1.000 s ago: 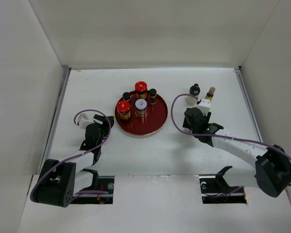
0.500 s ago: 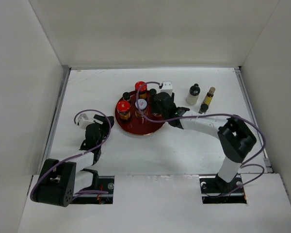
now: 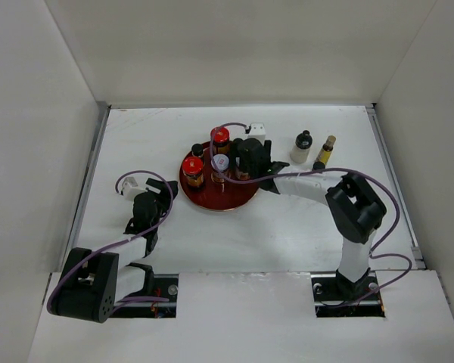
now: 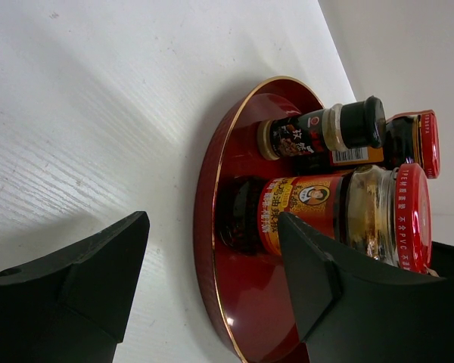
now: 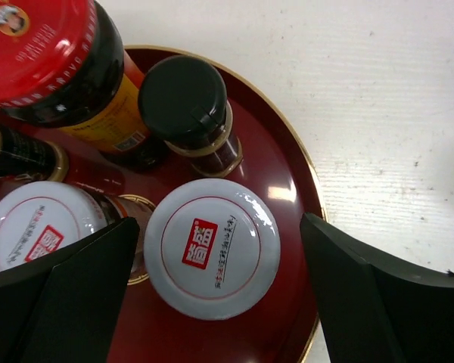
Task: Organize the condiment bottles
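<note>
Over the red tray [image 5: 286, 181], the right end effector [image 5: 219, 225] straddles a white-lidded jar [image 5: 212, 261], jaws spread wide and clear of it. Left of the tray, the left end effector [image 4: 213, 219] gapes too.

Under my right gripper [image 5: 219, 221]: tray [image 5: 286, 172] reads as glossy red lacquer, mirror-like reflections, thin gold-coloured rim. White lid [image 5: 211, 258] between the fingers [image 5: 348, 287] is smooth, satin, with a printed red logo. Black cap [image 5: 183, 94] just beyond it looks like semi-matt plastic. Red cap [image 5: 38, 45] is glossy and printed. Table [image 5: 378, 83] is matt white, faintly grained, lightly speckled. Ahead of my left gripper [image 4: 212, 219]: jar [image 4: 371, 204] is clear glass, label [image 4: 303, 198] glossy paper. Fingers on both hands are matt black plastic.
</note>
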Controlling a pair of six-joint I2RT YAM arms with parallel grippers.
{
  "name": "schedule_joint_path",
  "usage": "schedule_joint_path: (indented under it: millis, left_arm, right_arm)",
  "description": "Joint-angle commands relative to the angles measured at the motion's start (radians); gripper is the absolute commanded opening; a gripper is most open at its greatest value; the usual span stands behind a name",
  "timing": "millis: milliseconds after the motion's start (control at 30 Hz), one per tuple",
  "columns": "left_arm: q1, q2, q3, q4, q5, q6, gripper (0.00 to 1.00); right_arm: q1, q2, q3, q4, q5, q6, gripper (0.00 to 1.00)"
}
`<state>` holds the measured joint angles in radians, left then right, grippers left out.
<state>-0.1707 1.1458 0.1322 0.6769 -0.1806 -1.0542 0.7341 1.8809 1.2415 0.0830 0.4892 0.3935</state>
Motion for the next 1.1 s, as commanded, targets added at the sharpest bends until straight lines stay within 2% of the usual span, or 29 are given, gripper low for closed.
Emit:
schedule_joint_path:
  millis: [0,100,267,367,433,533,733,967,1067]
  left_arm:
    - [0.001,-0.023,0.021,0.043,-0.011,0.013,0.67]
    - [0.007,-0.021,0.02,0.043,-0.002,0.011,0.67]
    - [0.001,-0.017,0.023,0.043,-0.008,0.011,0.67]
    - [-0.009,-0.006,0.026,0.049,-0.005,0.008,0.67]
    - [-0.019,0.003,0.032,0.049,-0.013,0.013,0.67]
    - [-0.019,0.008,0.03,0.053,-0.003,0.008,0.67]
    - [-0.016,-0.012,0.026,0.044,-0.01,0.011,0.67]
    - [-0.017,0.002,0.027,0.052,-0.002,0.005,0.67]
    - [-0.022,-0.001,0.029,0.05,-0.008,0.01,0.67]
  right_arm:
    - [0.001,-0.161,-0.026,0.081,0.009,-0.001,0.96]
    - [-0.025,-0.297,-0.129,0.093,0.035,-0.004,0.94]
    - [-0.147,-0.561,-0.365,0.097,0.152,0.018,0.8]
    - [-0.259,-0.658,-0.456,0.074,0.21,0.027,0.81]
    - [-0.327,-0.69,-0.484,0.029,0.223,0.047,0.86]
    - [-0.39,-0.658,-0.473,-0.021,0.194,0.053,0.88]
    - [-0.401,-0.527,-0.433,-0.028,0.147,0.056,0.87]
    - [-0.402,-0.436,-0.439,0.006,0.13,0.073,0.77]
    - [-0.402,-0.422,-0.448,0.043,0.138,0.071,0.66]
